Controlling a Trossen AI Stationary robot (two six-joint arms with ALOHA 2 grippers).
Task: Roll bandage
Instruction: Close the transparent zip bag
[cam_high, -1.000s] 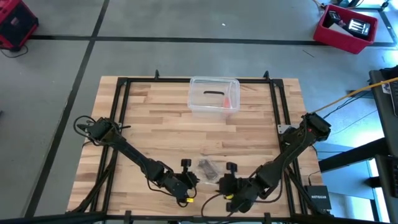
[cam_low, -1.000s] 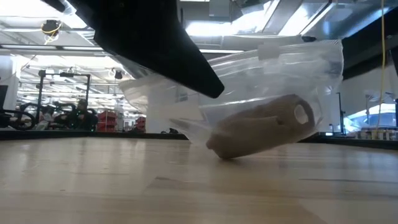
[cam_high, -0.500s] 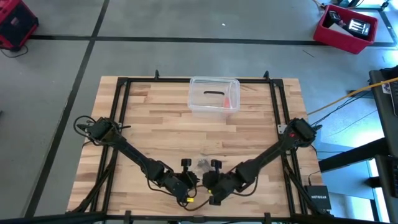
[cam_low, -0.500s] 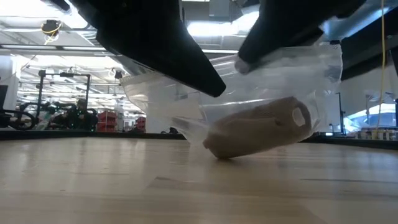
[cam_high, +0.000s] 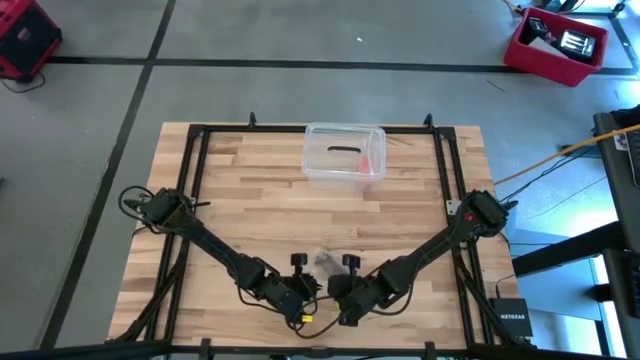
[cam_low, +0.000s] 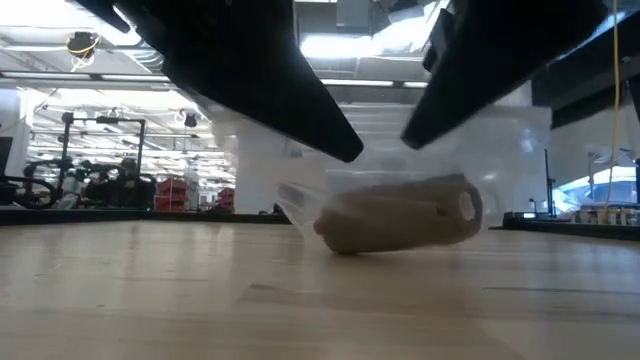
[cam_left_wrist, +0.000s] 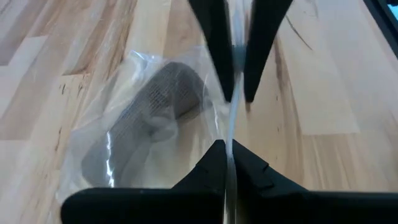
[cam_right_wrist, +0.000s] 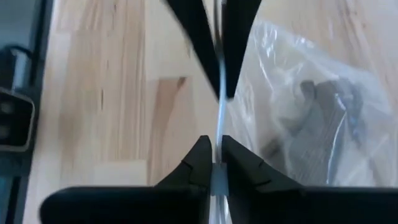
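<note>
The bandage (cam_low: 400, 215) is a small brown roll inside a clear plastic bag (cam_high: 326, 264), near the table's front edge at the middle. The roll (cam_left_wrist: 155, 106) lies almost level, and the bag's underside rests on the wood. My left gripper (cam_left_wrist: 227, 152) and my right gripper (cam_right_wrist: 213, 146) face each other, tip to tip, both shut on the same upright edge of the bag. In the high view the left gripper (cam_high: 308, 287) is just left of the right gripper (cam_high: 338, 288). My left gripper pinches the bag's thin clear edge (cam_left_wrist: 231, 127) between its two fingers, slanting down from the table's left. The edge stands upright between the fingers, and the bag's body with the roll lies on the table beside it. My right gripper pinches the same clear edge (cam_right_wrist: 219, 121) between its two fingers, slanting down from the table's right, opposite the left fingertips. The bag spreads out to one side with the roll (cam_right_wrist: 323, 124) inside.
A clear plastic box (cam_high: 344, 154) stands at the far middle of the table. Black frame rails (cam_high: 196, 170) run along the left, right and far sides. The wood between the box and the bag is bare.
My right gripper has come down and toward the table's left to the bag, and has shut on the bag's edge opposite my left gripper. The roll, tilted with one end raised before, now lies nearly level.
</note>
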